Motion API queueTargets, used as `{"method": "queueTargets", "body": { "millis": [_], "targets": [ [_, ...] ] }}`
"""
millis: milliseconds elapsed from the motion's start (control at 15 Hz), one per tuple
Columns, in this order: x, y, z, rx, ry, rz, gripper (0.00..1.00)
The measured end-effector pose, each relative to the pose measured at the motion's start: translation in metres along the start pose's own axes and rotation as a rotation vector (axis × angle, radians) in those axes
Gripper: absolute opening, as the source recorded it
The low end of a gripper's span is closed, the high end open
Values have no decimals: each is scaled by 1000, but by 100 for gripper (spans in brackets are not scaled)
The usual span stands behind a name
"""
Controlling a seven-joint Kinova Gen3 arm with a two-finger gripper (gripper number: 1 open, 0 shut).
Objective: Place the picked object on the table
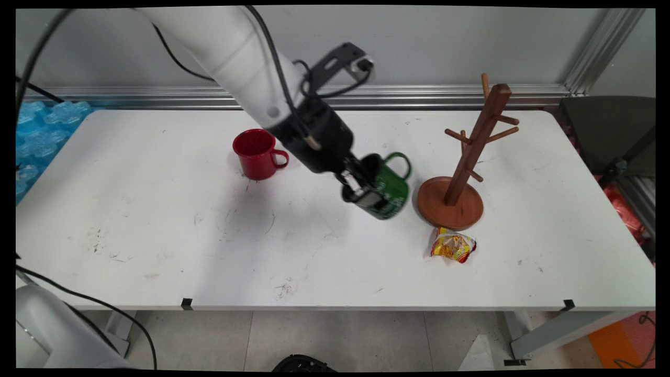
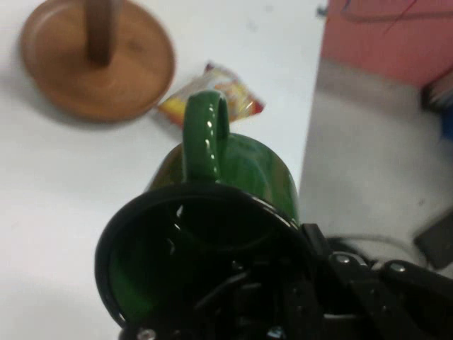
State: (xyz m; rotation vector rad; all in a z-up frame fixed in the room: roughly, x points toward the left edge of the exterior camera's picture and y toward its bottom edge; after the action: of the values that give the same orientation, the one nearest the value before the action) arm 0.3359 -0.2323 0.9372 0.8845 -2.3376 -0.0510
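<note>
The gripper [image 1: 361, 191] covers the near wall of the green mug [image 1: 390, 191]. In the hand view, the mug's rim hides the fingertips, and the top edge crops the wooden mug tree [image 2: 99, 60]. The snack packet [image 1: 453, 245] print is illegible.

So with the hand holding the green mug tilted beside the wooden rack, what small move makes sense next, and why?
Probably a short move left, away from the rack. The hand grips the green mug by its rim, one finger inside, tilted, close to the mug rack, with its base just to the right. Moving that way would likely keep the mug clear of that base and the lower pegs.
</note>
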Motion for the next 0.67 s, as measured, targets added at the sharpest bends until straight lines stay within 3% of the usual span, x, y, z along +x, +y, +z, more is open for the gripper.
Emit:
{"method": "queueTargets", "body": {
  "millis": [267,667],
  "targets": [
    [-3,-11,-25,90,-114,44,0],
    [-10,-27,-37,207,-270,85,0]
  ]
}}
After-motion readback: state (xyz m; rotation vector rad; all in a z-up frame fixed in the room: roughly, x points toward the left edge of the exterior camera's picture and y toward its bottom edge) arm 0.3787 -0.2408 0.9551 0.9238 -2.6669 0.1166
